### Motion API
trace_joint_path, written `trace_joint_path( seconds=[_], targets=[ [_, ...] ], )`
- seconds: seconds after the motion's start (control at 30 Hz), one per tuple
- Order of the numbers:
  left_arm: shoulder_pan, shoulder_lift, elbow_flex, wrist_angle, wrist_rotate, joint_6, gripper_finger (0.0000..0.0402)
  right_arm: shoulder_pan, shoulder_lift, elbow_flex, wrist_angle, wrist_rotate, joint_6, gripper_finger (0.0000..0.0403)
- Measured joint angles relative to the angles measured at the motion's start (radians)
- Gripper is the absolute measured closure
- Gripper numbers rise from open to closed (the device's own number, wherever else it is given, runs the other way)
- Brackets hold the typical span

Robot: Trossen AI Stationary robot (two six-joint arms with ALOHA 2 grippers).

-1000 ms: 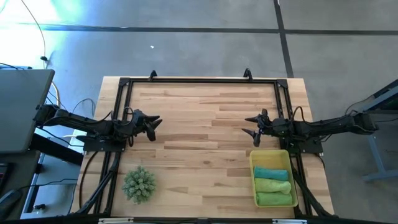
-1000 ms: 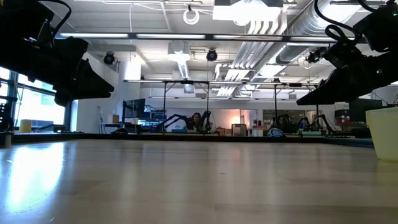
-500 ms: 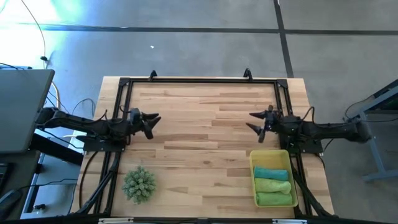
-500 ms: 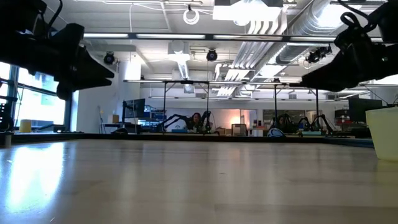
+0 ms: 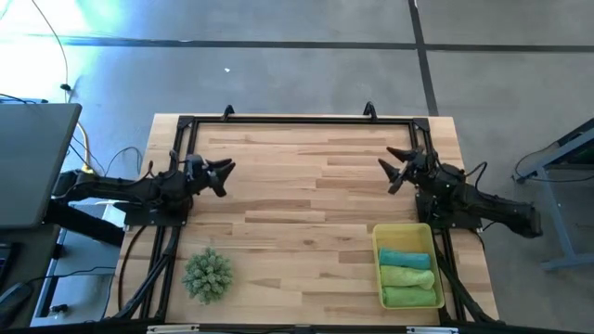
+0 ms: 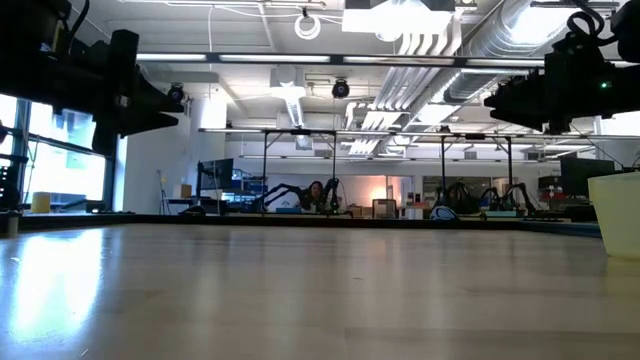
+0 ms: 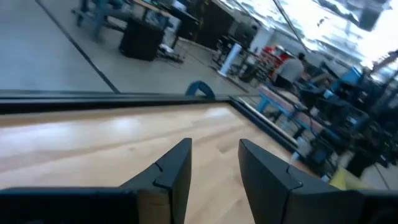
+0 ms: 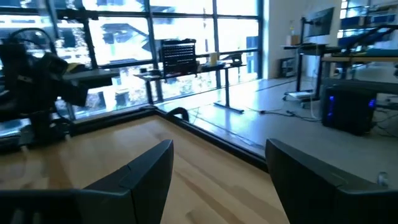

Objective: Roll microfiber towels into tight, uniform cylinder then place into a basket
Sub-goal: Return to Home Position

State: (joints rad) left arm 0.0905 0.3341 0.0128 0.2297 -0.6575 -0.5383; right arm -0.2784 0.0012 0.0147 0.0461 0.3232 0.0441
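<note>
Three rolled microfiber towels lie side by side in the yellow basket point(image 5: 407, 266) at the table's near right: a teal one point(image 5: 405, 258), a bright green one point(image 5: 406, 276) and a pale yellow-green one point(image 5: 408, 296). In the low view the basket's wall point(image 6: 616, 212) shows at the right edge. My left gripper point(image 5: 225, 172) hovers open above the table's left side, holding nothing; its fingers point(image 7: 214, 168) point level. My right gripper point(image 5: 397, 167) hovers open above the right side, beyond the basket, also holding nothing point(image 8: 217, 168).
A spiky green plant-like ball point(image 5: 207, 275) sits at the table's near left. A black frame point(image 5: 297, 121) runs around the table's edges. The wooden middle of the table point(image 5: 306, 204) lies between the two arms.
Both arms have drawn back toward their own sides of the table and risen. My right gripper has swung toward the far edge and now points toward the far left; my left gripper has shifted slightly toward the far edge. Both stay open; the towels have not moved.
</note>
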Motion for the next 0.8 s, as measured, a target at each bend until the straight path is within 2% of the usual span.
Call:
trace_joint_path(
  seconds=[0.27, 0.47, 0.8],
  targets=[
    [0.162, -0.027, 0.0, -0.001, 0.0, 0.0, 0.028, -0.079, 0.002, 0.0, -0.001, -0.001, 0.0, 0.0156],
    [0.272, -0.092, 0.0, -0.001, 0.0, 0.0, 0.028, -0.113, 0.002, 0.0, -0.001, 0.0, 0.0, 0.0156],
    [0.363, -0.205, 0.0, 0.0, -0.001, 0.0, 0.028, -0.117, 0.003, 0.0, -0.001, -0.001, 0.0, 0.0156]
  ],
)
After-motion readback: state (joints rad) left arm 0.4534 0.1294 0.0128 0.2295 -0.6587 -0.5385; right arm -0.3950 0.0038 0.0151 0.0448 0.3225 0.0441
